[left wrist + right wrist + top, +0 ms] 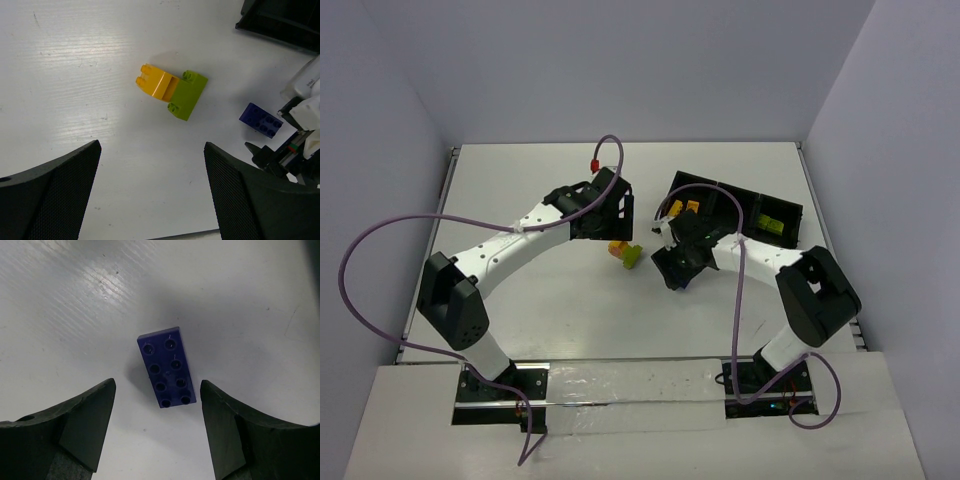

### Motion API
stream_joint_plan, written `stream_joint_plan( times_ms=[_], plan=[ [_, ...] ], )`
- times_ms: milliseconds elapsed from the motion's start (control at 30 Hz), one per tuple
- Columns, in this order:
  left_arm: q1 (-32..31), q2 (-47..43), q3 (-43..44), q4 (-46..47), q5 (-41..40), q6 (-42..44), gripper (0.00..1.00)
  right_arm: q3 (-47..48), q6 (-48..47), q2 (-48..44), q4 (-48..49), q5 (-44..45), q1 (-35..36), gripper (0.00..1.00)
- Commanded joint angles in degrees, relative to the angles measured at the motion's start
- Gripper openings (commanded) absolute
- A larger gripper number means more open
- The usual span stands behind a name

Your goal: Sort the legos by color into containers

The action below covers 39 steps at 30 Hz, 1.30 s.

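- Desk (520,180): the white surface is carrying the tray and the three loose bricks.
- Tray (740,190): the long black tray is lying at an angle at the far right of the desk. A yellowish brick (770,225) is sitting in its right end compartment, and an orange piece (692,208) is showing in a compartment further left, partly hidden by the right arm.
- Left gripper (150,190): it is hanging wide open above the desk and gripping nothing. The joined pair of bricks is lying ahead of its fingers.
- Right gripper (157,415): it is spread open over the blue-purple brick without touching it, and a gap is showing on either side.
- Blue-purple brick (166,367): it is lying flat on the desk, studs up, just in front of the tray, with its near end between the right fingers.
- Lime green brick (188,95) and orange-yellow brick (156,82): they are resting against each other on the desk between the two grippers, well apart from the tray.
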Motion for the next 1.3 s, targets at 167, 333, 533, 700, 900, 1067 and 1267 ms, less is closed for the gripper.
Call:
stream_joint_plan(
  times_ms=[167, 333, 533, 700, 900, 1067, 1267],
  plan=[
    [0.7, -2.2, 0.7, 1.2, -2.3, -0.1, 0.91, 2.8, 0.5, 3.7, -0.7, 8.9, 2.6, 0.7],
    [1.4, -2.9, 0.1, 1.1, -2.6, 0.1, 0.91, 3.1, 1.5, 5.2, -0.4, 11.1, 3.4, 0.56],
    [1.8, -3.5, -0.5, 1.0, -2.7, 0.3, 0.91, 3.4, 3.4, 1.1, -0.2, 10.1, 3.4, 0.18],
    [2.2, -3.1, 0.4, 0.5, -3.2, 1.7, 0.91, 3.8, 4.1, -10.0, -1.1, 11.6, 3.2, 0.09],
    [3.5, -3.4, 0.9, 1.1, -2.1, 2.9, 0.91, 3.2, 9.4, -20.7, 0.6, 19.9, -4.8, 0.0],
    [3.5, -3.0, 0.8, 1.1, -1.2, 3.0, 0.91, 4.0, 13.4, -22.1, 4.4, 17.6, -17.2, 0.03],
    [3.5, -3.0, 0.5, 1.2, -0.1, 3.0, 0.91, 7.1, 15.3, -14.9, 9.7, 17.9, -24.1, 0.06]
  ],
)
